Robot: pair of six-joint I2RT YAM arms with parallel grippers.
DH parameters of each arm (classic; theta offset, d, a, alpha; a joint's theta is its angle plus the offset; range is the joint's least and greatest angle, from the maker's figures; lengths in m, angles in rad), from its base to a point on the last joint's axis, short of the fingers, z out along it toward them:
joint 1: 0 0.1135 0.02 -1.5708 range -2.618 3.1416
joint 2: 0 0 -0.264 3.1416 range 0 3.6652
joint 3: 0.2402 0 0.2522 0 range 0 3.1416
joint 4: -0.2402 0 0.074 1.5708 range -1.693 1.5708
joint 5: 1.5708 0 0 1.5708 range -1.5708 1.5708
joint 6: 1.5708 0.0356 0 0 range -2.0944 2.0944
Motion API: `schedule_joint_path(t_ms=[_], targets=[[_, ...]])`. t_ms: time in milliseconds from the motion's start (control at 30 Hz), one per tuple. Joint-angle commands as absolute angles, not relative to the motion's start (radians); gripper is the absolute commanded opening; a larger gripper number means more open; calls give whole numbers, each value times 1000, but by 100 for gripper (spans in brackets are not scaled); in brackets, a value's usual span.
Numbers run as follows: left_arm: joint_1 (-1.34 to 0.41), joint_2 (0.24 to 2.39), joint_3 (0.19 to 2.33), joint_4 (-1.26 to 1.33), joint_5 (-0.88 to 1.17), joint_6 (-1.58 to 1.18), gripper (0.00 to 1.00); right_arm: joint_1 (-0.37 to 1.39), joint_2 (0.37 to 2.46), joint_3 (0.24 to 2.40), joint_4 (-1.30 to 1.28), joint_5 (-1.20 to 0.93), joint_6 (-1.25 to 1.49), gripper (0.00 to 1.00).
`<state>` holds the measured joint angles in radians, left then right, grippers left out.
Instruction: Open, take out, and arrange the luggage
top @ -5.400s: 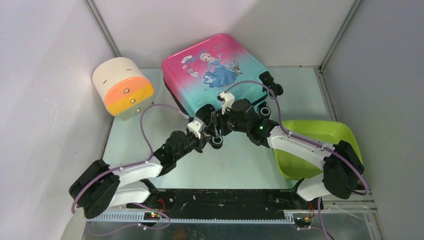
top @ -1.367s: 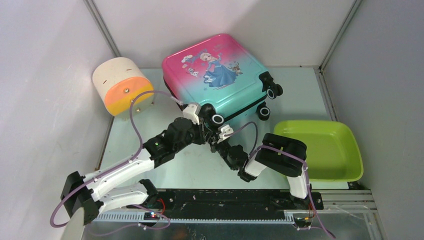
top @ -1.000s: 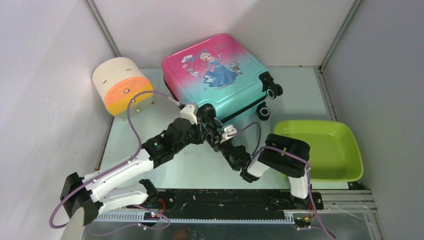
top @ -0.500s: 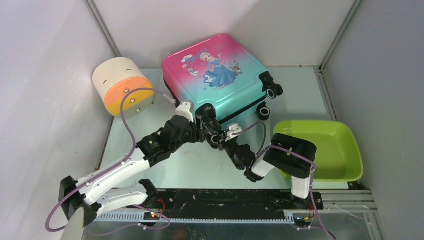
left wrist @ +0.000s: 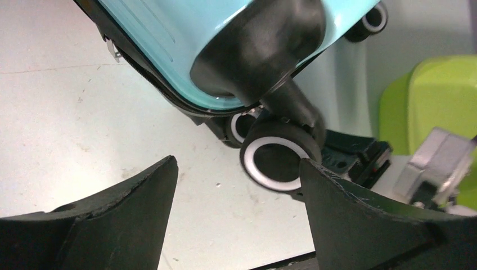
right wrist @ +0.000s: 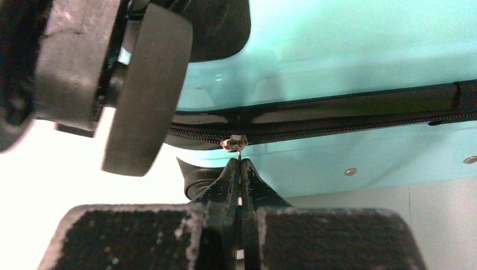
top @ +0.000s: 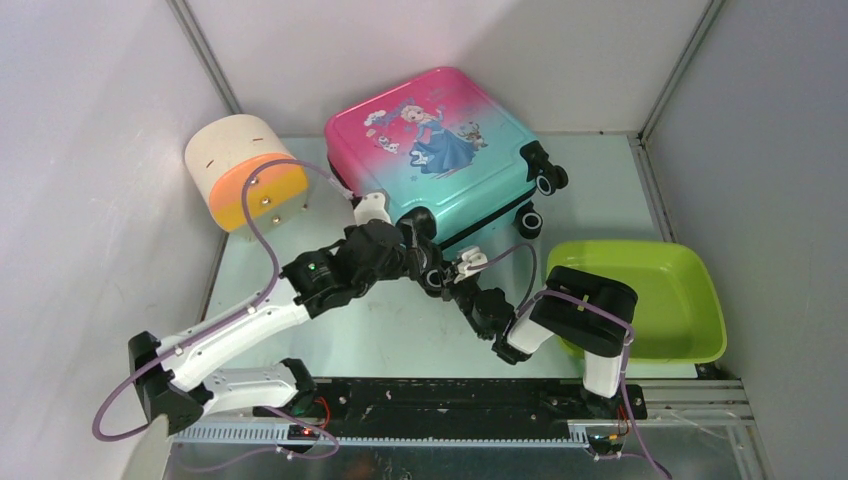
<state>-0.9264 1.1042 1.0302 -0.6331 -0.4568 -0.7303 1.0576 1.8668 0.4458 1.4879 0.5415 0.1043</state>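
At the far middle of the table [top: 400, 340] sits the closed pink-to-teal hard-shell child's suitcase [top: 440, 150]. The right gripper [right wrist: 240, 166] is pinched together on its small metal zipper pull [right wrist: 234, 143], and it should draw the pull along the black zipper track [right wrist: 349, 126], not outward. The left gripper [left wrist: 237, 163], fingers wide apart by a black wheel [left wrist: 275, 160], could steady the shell.

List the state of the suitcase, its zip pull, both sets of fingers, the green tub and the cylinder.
luggage, closed, print side up, zip shut where visible.
zip pull, pinched between the right fingers.
right fingers, shut on the zip pull.
left fingers, open, both short of a wheel.
green tub, nothing showing in it.
cylinder, apart at far left, nothing touching it.
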Motion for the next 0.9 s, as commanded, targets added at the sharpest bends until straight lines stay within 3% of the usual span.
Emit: schedule_joint_path(t_ms=[0,367,633,867], targets=[[-942,1106,1125,-640,-530,-914,86,1041,1838,434,1522,545,99,0],[-991,1276,1310,-807,-619,-1095,88,1046,1844,431,1523,536,121,0],[-991,1521,1593,-1173,-671,-1280,91,1047,1845,425,1523,541,125,0],[-976,1576,1600,-1277,-671,-1419,90,1050,1842,420,1523,546,121,0]])
